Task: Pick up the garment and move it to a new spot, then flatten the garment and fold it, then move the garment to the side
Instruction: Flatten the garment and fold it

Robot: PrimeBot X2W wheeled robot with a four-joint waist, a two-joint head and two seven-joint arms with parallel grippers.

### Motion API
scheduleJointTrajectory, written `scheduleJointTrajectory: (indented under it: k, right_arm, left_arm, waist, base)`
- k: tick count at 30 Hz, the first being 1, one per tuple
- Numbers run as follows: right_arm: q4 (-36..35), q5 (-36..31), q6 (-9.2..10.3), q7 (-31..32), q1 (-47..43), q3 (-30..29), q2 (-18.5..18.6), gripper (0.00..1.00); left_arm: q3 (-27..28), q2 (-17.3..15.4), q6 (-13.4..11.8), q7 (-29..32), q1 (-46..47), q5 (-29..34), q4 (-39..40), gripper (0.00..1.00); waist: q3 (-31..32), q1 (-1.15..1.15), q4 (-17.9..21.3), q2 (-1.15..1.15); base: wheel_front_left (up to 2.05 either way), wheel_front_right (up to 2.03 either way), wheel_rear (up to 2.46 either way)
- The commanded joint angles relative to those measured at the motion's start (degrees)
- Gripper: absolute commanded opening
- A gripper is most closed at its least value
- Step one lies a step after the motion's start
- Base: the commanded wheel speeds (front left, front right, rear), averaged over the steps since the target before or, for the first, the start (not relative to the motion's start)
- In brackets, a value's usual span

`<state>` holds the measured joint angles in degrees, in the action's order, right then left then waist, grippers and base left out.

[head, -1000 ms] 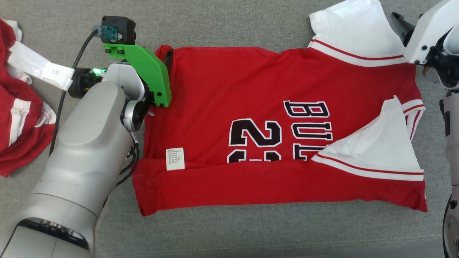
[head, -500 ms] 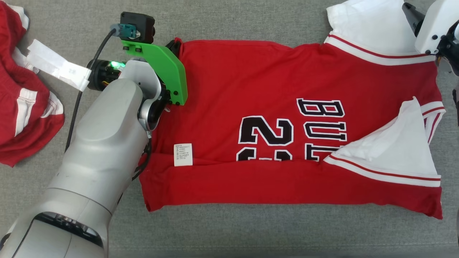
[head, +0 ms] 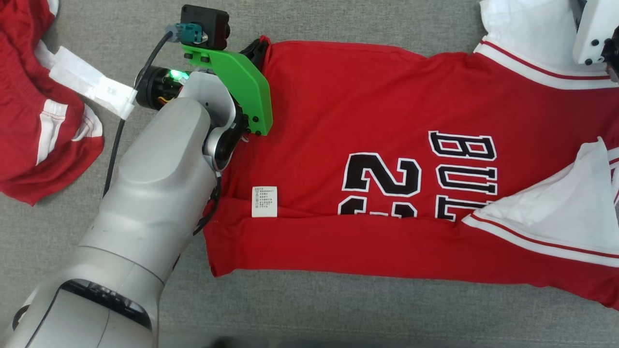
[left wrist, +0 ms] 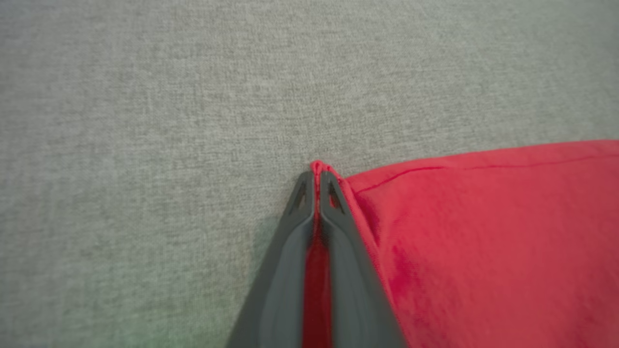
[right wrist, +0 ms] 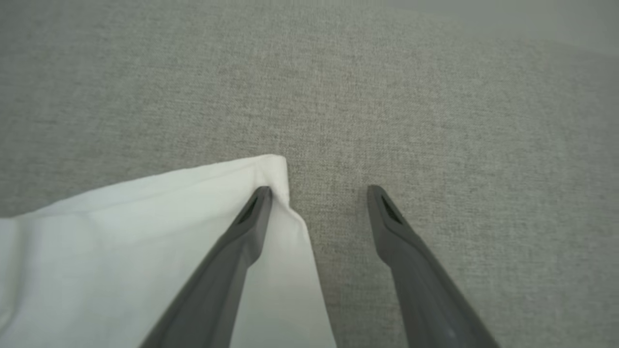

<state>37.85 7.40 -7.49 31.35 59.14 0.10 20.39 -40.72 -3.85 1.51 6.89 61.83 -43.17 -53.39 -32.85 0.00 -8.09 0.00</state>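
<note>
The red jersey [head: 362,121] lies spread on the grey cloth surface [head: 338,314], with its near edge folded up over the number. The left gripper [left wrist: 316,186] is pinched tight on the far hem corner, I'd guess to keep that end taut. The right gripper [right wrist: 319,193] has its fingers apart, one over the tip of the white sleeve [right wrist: 145,232], with nothing caught. Bare grey lies beyond both corners. Another red garment [head: 29,121] crowds the left side.
</note>
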Motion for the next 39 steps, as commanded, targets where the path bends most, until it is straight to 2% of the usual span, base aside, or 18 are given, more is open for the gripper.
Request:
scheduleJointTrajectory:
  k: [1,7,8,9,10,11,12,13,15,18,25,30,39]
  right_arm:
    - [1.0,0.0,0.0,-0.1,0.1,1.2,0.1,1.0]
    - [3.1,4.2,-0.22,2.7,-0.4,6.5,-0.4,1.0]
    - [3.1,5.4,-0.23,3.1,-0.6,7.4,-0.3,0.98]
    - [3.2,6.2,-0.23,3.5,-0.8,8.2,-0.2,0.89]
    - [3.2,7.1,-0.23,3.9,-1.1,9.0,0.2,0.74]
    - [3.2,7.8,-0.22,4.2,-1.2,9.5,0.6,0.44]
    - [3.2,8.6,-0.21,4.3,-1.3,9.8,1.1,0.04]
    - [3.3,9.2,-0.19,4.3,-1.3,10.0,1.4,0.0]
    - [3.4,9.9,-0.08,3.8,-1.2,10.1,2.1,0.0]
    - [3.4,8.5,0.11,-0.3,-0.1,8.2,3.5,0.0]
    - [1.9,7.0,0.04,-10.5,0.4,5.0,2.1,0.0]
    - [0.4,7.9,0.04,-16.1,-1.7,4.4,1.8,0.0]
    - [-4.7,12.7,0.04,-19.2,-9.1,5.6,2.0,0.0]
  left_arm:
    - [-1.1,0.0,-0.4,1.1,-3.2,-0.5,-2.7,0.0]
    - [-1.7,0.4,-0.2,0.2,-3.3,-1.3,-3.4,0.0]
    - [-1.8,0.5,-0.2,0.1,-3.3,-1.4,-3.5,0.0]
    - [-1.8,0.5,-0.1,-0.1,-3.3,-1.4,-3.6,0.0]
    - [-1.8,0.6,-0.2,-0.4,-3.2,-1.5,-3.6,0.0]
    - [-1.8,0.6,-0.2,-0.5,-3.1,-1.6,-3.7,0.0]
    - [-1.8,0.6,-0.2,-0.8,-3.0,-1.6,-3.9,0.0]
    - [-1.8,0.6,-0.3,-1.0,-2.8,-1.7,-4.0,0.0]
    - [-1.8,0.6,-0.4,-1.4,-2.5,-1.8,-4.2,0.0]
    - [-1.7,0.5,-1.0,-3.6,-1.9,-1.3,-4.5,0.0]
    - [-0.5,-0.1,-1.9,-11.8,-0.6,-0.5,-4.5,0.0]
    - [-0.3,-0.9,-1.8,-15.3,-0.7,-0.4,-5.6,0.0]
    - [-0.6,-2.0,-0.2,-18.6,-4.0,-0.7,-6.6,0.0]
  waist:
    - [-0.5,0.0,-0.5,0.0]
    - [-0.8,0.0,-0.7,0.0]
    - [-0.7,0.0,-0.8,0.0]
    - [-0.7,0.0,-0.8,0.0]
    - [-0.6,0.0,-0.8,0.0]
    - [-0.6,0.0,-0.8,0.0]
    - [-0.5,0.0,-0.8,0.0]
    - [-0.5,0.0,-0.8,0.0]
    - [-0.5,0.0,-0.7,0.0]
    - [-0.1,0.0,-0.5,0.0]
    - [2.3,0.0,0.4,0.0]
    - [4.9,0.0,1.5,0.0]
    - [9.9,0.0,3.0,0.0]
  base:
    - [0.0,0.0,0.0]
    - [0.0,0.0,0.0]
    - [0.0,0.0,0.0]
    - [0.0,0.0,0.0]
    - [0.0,0.0,0.0]
    - [0.0,0.0,0.0]
    - [0.0,0.0,0.0]
    - [0.0,0.0,0.0]
    - [0.0,0.0,0.0]
    - [0.0,0.0,0.0]
    - [0.0,0.0,0.0]
    - [0.0,0.0,0.0]
    - [0.0,0.0,0.0]
